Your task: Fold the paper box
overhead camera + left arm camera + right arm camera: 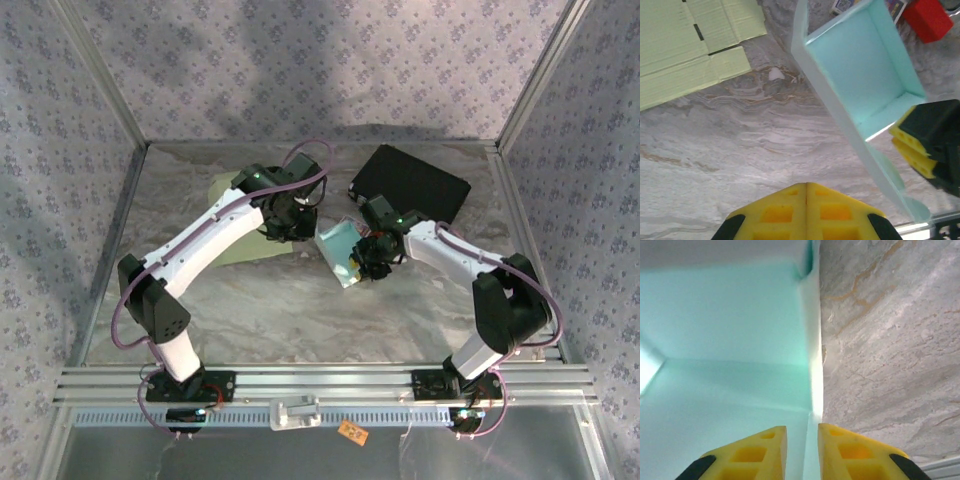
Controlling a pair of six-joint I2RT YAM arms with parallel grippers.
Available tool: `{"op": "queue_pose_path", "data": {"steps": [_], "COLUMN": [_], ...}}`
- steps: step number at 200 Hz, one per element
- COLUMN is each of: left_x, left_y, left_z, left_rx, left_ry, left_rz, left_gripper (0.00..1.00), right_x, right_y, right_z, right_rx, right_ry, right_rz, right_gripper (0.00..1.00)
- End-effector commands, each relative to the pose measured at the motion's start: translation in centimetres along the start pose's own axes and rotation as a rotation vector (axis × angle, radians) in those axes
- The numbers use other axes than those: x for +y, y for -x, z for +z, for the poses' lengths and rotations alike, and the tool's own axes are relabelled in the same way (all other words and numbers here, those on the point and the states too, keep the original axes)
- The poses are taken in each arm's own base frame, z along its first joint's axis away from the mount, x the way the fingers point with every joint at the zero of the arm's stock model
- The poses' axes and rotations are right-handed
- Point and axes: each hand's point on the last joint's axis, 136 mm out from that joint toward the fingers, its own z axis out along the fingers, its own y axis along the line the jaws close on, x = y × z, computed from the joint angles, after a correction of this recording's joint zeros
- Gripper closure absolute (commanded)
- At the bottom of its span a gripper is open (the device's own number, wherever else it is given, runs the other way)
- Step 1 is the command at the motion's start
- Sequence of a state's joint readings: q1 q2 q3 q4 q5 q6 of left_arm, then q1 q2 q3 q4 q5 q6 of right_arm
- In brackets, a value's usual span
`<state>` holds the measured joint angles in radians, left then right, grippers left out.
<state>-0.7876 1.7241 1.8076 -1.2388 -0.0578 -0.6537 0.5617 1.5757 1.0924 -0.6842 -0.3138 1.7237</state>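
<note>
The paper box [340, 250] is a pale teal open tray, tilted on edge on the marbled table near the middle. The left wrist view looks into its hollow inside [860, 75]. My right gripper [365, 262] is at the box's right side. Its yellow fingers [802, 427] stand on either side of one thin side wall [812, 390], closing on it. Those same fingers [912, 145] show at the box's lower end in the left wrist view. My left gripper [287, 226] hovers just left of the box, its fingertips [806, 184] pressed together over bare table, holding nothing.
A flat pale green cardboard sheet [250, 252] [685, 45] lies under the left arm. A black case [410, 185] sits at the back right. A red item [927, 17] lies beyond the box. Metal rails and patterned walls [90, 150] enclose the table.
</note>
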Motion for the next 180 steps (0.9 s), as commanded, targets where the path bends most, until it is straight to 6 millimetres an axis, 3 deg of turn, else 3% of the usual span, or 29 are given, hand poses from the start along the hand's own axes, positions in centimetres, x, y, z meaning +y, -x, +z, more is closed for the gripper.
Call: {"op": "queue_pose_path", "data": {"steps": [1,37,60,84,116,141,155,159,180], "left_x": [0.8,0.4,1.6,4.8,8.0,9.4,9.9,10.0,11.1], "left_y": [0.0,0.0,-0.6,-1.1,-2.2,-4.5,-5.6,-5.8,-6.1], "left_z": [-1.1,-2.9,-3.7,-4.0,-2.7,-0.3,1.2,1.5,2.3], "left_rx": [-0.017,-0.060,-0.071,-0.097,-0.064,-0.009,0.005,0.002,-0.028], "left_ry": [0.038,-0.032,-0.041,-0.026,-0.051,-0.078,-0.129,-0.146,-0.177], "left_rz": [0.072,-0.036,-0.113,-0.207,-0.315,-0.397,-0.470,-0.492,-0.566], "left_gripper": [1.00,1.00,0.71,0.59,0.49,0.44,0.44,0.44,0.45], "right_x": [-1.3,-2.0,-1.4,-1.2,-1.2,-0.1,0.1,1.4,4.5], "right_y": [-0.3,0.4,1.2,2.2,2.9,3.3,3.2,2.9,1.7], "right_z": [-1.2,0.7,0.2,0.0,0.5,0.7,-0.1,-1.0,-5.4], "right_rx": [-0.015,-0.025,-0.060,-0.069,-0.051,-0.035,-0.036,-0.050,-0.233], "right_ry": [-0.020,-0.061,-0.056,-0.083,-0.089,-0.068,-0.093,-0.059,-0.046], "right_rz": [-0.005,-0.016,-0.042,-0.080,-0.080,-0.087,-0.137,-0.186,-0.519], "right_gripper": [1.00,1.00,1.00,1.00,1.00,1.00,0.99,0.97,0.72]}}
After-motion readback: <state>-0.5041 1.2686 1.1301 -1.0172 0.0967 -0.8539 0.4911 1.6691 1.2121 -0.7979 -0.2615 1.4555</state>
